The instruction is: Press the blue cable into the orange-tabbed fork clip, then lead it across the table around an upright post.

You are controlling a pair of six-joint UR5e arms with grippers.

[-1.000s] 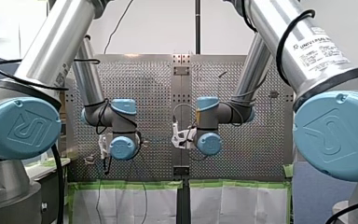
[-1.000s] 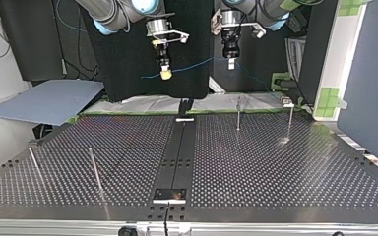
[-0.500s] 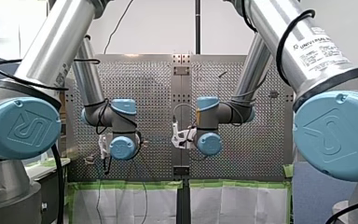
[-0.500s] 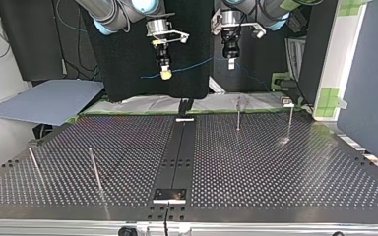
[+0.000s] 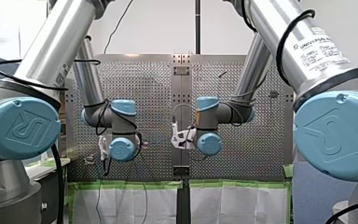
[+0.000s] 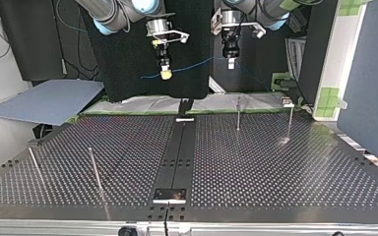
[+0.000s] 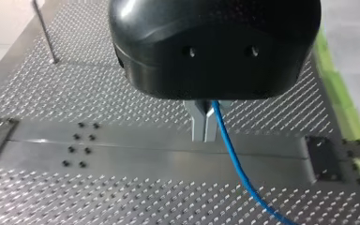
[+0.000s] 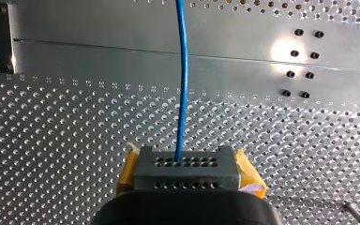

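The blue cable hangs in the air, well above the tabletop. It is strung between the two claws, so its long axis runs crosswise in the top view, roughly along the tabletop's arm-side edge. My right claw is clamped on it at the top view's left, and the yellow pads flank the strand where it leaves the grip. A short free tail pokes out beyond. My left claw pinches it further to that view's right, metal fingers together on the strand, and the cable then droops away past it.

A small fixture sits at the tabletop's arm-side edge on the top view's right, next to two upright posts. It may be the fork clip, though it is too small to show an orange tab. If it is, the target lies below and to that side of the span, my left claw is the nearer, and the cable must come down and across.
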